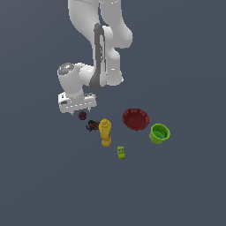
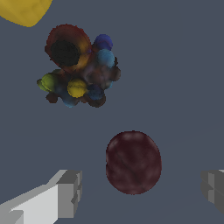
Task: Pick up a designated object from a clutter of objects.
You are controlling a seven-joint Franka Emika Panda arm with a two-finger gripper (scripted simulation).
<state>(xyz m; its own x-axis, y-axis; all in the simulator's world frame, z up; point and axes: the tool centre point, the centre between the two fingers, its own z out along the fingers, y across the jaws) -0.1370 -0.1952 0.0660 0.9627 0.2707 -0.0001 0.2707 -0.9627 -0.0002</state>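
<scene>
The tool [image 1: 83, 107] hangs just above the maroon ball [image 1: 82, 115], which rests on the dark grey table [image 1: 185, 185] at the exterior view's left end of the clutter. In the exterior view the ball is tiny and partly shaded by the white hand above it, so its surface detail cannot be made out there. The wrist view shows it far better: the maroon ball [image 2: 133, 162] lies between the two fingers [image 2: 70, 194], which are spread wide with a clear gap on each side, touching nothing. One finger is cut off by the frame edge, only its grey tip showing.

Just beside the ball lies the dark multicoloured lump [image 1: 92, 126]; in the wrist view the lump [image 2: 78, 68] reads as a knot of small blue, yellow and brown blobs with a dark hollow, its exact form hard to tell. A yellow bottle [image 1: 105, 132] stands next to it; the wrist view catches only a cropped yellow corner [image 2: 24, 11]. Further toward the exterior view's right sit a red bowl [image 1: 135, 119] and a green cup [image 1: 159, 133], with a small lime-green block [image 1: 121, 152] nearer the camera.
</scene>
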